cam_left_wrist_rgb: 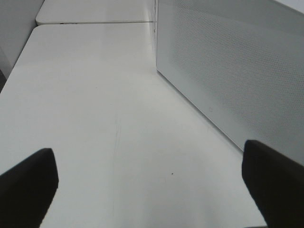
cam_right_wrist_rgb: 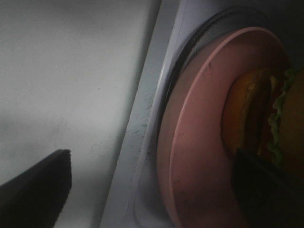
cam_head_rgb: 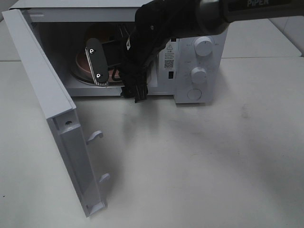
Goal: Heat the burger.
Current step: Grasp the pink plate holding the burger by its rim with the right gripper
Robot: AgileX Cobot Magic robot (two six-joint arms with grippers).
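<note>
Closest to me is the microwave door [cam_head_rgb: 57, 118], swung wide open toward the front with its two latch hooks [cam_head_rgb: 95, 136] sticking out over the white table [cam_head_rgb: 213, 166]. Off on the left side, the left gripper [cam_left_wrist_rgb: 149, 190] hovers well above the bare tabletop beside a white dotted panel [cam_left_wrist_rgb: 228, 71], fingers spread as far as they go with nothing between them. Further in, the right arm [cam_head_rgb: 156, 28] reaches down into the mouth of the white microwave [cam_head_rgb: 76, 14] and blocks most of the view inside (annoying if you want to see the food). The right gripper [cam_right_wrist_rgb: 152, 161] is spread wide too. The rim of the pink plate [cam_right_wrist_rgb: 199, 156] lies between its fingers [cam_head_rgb: 96, 64], but I can't see them pinching it. The plate sits on the turntable [cam_right_wrist_rgb: 187, 52], and the burger [cam_right_wrist_rgb: 247, 109] is on the plate, orange bun with green poking out, right by one finger. Past that on the front frame there's a warning sticker [cam_head_rgb: 170, 47] with a triangle and a QR code [cam_head_rgb: 169, 61], print too small to read. Then two knobs [cam_head_rgb: 204, 46] and a round button [cam_head_rgb: 194, 94], markings not legible. Up top, the arm reads "PIPER" [cam_head_rgb: 256, 3].
</note>
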